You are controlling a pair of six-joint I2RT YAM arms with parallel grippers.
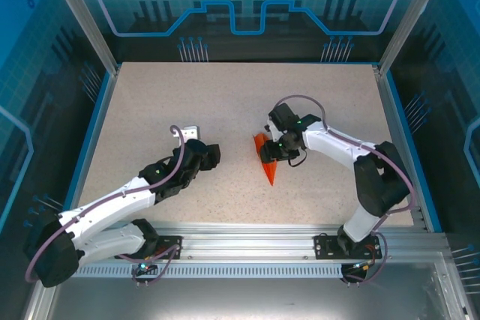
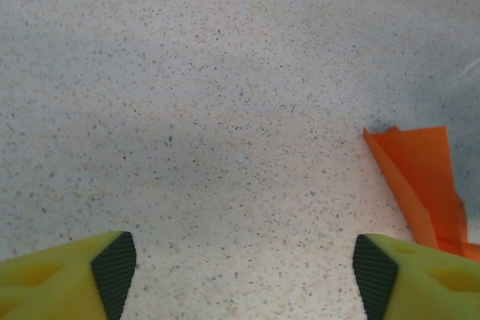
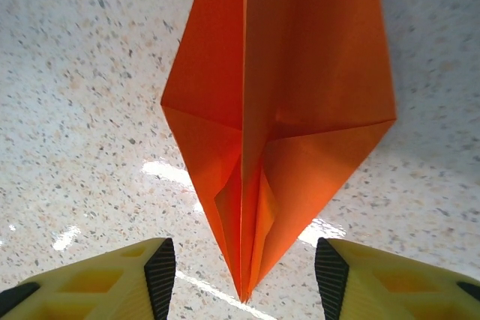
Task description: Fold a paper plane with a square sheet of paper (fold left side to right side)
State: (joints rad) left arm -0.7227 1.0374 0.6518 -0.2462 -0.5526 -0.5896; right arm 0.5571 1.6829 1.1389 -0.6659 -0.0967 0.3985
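Note:
The square sheet of paper is folded into an orange-red, kite-shaped paper plane [image 1: 268, 170] with a centre crease, lying on the speckled table right of centre. My right gripper [image 1: 268, 154] is over its middle. In the right wrist view the paper plane [image 3: 285, 95] points its tip between the open yellow fingers [image 3: 150, 279] of the right gripper [image 3: 245, 279], with table showing on both sides of the tip. My left gripper [image 1: 208, 157] sits to the left of the plane, apart from it. In the left wrist view the left gripper [image 2: 244, 275] is open over bare table and the paper plane [image 2: 424, 177] lies at the right edge.
A small white camera mount sits on the left wrist. Blue-edged walls [image 1: 97, 121] bound the table on the left, right and far sides. An aluminium rail [image 1: 247, 234] with the arm bases runs along the near edge.

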